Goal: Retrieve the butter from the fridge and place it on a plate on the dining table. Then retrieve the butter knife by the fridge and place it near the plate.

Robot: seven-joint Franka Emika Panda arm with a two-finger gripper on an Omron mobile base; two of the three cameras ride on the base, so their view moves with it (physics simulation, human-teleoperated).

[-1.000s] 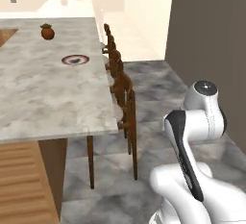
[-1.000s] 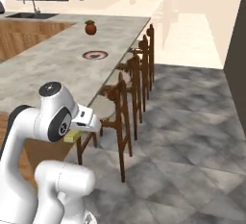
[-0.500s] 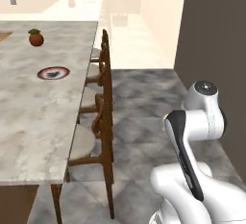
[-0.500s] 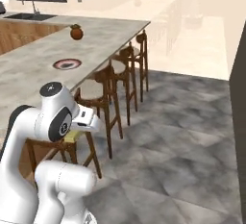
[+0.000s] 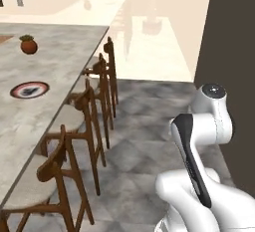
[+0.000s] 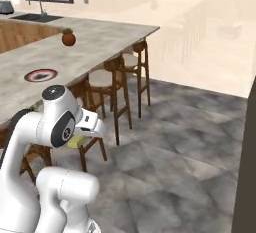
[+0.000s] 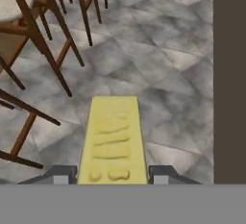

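Your two-finger claw [image 7: 113, 174] is gripping the small yellow rectangular stick of butter [image 7: 113, 140], one dark fingertip [image 7: 61, 174] pressing on each side of it, and the stick is pointing straight out ahead of the jaws. In the right base view the same yellow stick [image 6: 76, 142] is peeking out just under the white hand (only a sliver of it is showing there). Beneath the claw you are looking at grey marbled floor tiles [image 7: 158, 79], and to one side of the butter the legs of the brown wooden chairs [image 7: 43, 35] are crossing the hand view. On the other side a flat dark wall panel [image 7: 229, 74] is running along the edge. Further out, the row of chairs [image 5: 94, 111] is standing tucked against the long island counter with the beige marbled stone top [image 5: 50, 61], well apart from the claw. On that top the round plate with the dark rim, red ring and white centre [image 5: 29, 89] is lying flat, and beyond it a small reddish-brown round pot [image 5: 28, 44] is sitting nearer the counter's far end.
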